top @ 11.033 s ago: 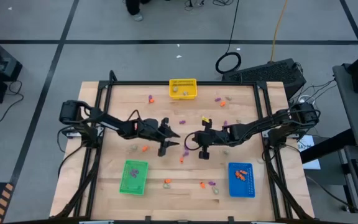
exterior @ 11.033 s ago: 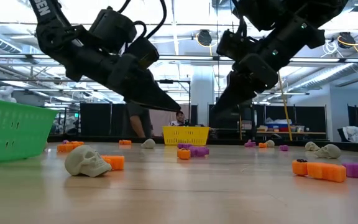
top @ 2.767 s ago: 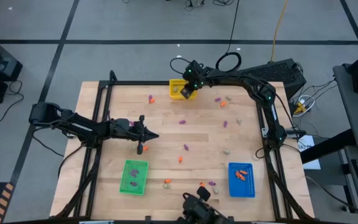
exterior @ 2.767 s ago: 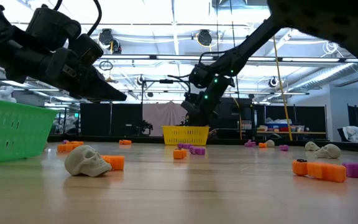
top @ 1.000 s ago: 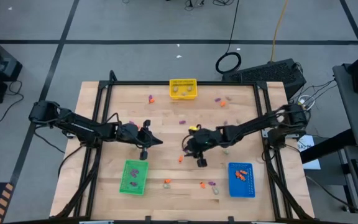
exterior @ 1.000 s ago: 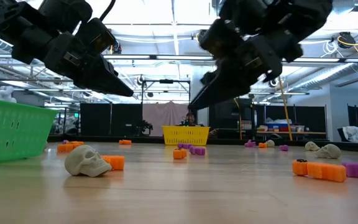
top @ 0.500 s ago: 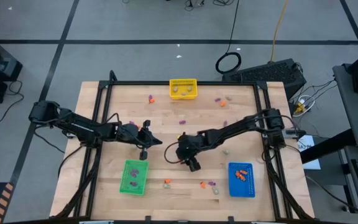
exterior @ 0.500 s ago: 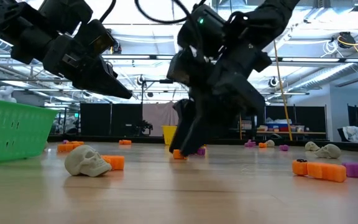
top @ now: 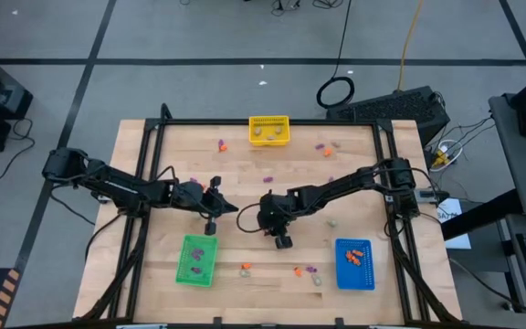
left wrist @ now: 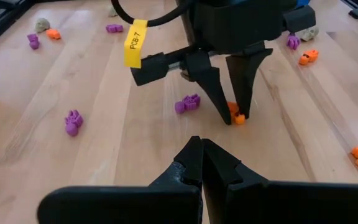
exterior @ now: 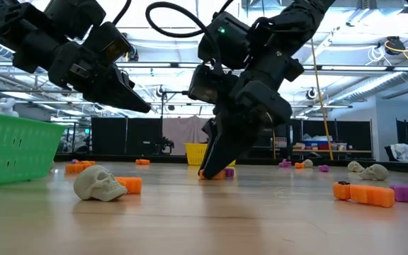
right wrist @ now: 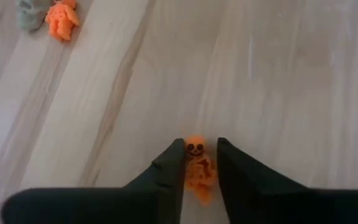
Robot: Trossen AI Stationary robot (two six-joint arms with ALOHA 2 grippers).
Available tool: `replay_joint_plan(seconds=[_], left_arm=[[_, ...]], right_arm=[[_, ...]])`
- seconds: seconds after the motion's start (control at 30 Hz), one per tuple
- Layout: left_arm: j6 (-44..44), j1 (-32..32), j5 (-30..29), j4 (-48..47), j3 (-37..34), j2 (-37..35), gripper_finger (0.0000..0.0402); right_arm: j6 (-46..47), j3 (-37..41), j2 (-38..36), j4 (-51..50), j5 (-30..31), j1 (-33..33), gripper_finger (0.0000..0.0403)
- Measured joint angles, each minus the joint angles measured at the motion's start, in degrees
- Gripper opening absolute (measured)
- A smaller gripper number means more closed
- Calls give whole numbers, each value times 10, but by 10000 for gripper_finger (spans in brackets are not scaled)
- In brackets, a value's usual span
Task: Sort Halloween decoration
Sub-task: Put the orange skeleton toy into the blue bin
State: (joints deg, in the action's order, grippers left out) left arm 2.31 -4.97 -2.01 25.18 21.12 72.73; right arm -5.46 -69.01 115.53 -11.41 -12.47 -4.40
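Small orange, purple and pale skull-shaped trinkets lie scattered on the wooden table point(top: 245, 178). My right gripper point(right wrist: 199, 155) reaches down at the table's middle point(top: 267, 224) and is closing on one orange figure trinket point(right wrist: 199, 167). A purple trinket point(left wrist: 188, 103) lies just beside it. My left gripper point(left wrist: 202, 149) hangs shut and empty above the table left of the middle point(top: 232, 209), pointing at the right gripper. My right gripper has its two fingertips on either side of the orange figure trinket. The fingers come steeply from above, slanting down, and lie along the figure's length. The trinket lies flat on the table.
A yellow bin point(top: 269, 130) stands at the far edge, a green bin point(top: 196, 259) near left and a blue bin point(top: 355, 263) near right. A pale skull point(exterior: 98, 183) and orange pieces point(exterior: 363, 193) lie near the front edge.
My right gripper has moved toward the table's near edge and down to the tabletop, tipping more steeply downward. Its fingers now stand on either side of the orange trinket, which has stayed in place.
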Motion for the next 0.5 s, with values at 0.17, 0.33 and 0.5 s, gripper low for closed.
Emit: replay_joint_plan(seconds=[0.17, 0.33, 0.5], left_arm=[[0, 0, 0, -1, 0, 0, 2], [0, 0, -1, -5, 0, 0, 2], [-1, 0, -1, -8, 0, 0, 2]], right_arm=[[3, -25, -9, -59, 1, -2, 24], [3, -49, -27, -128, 2, -10, 10], [31, -59, -71, -181, 4, -23, 8]])
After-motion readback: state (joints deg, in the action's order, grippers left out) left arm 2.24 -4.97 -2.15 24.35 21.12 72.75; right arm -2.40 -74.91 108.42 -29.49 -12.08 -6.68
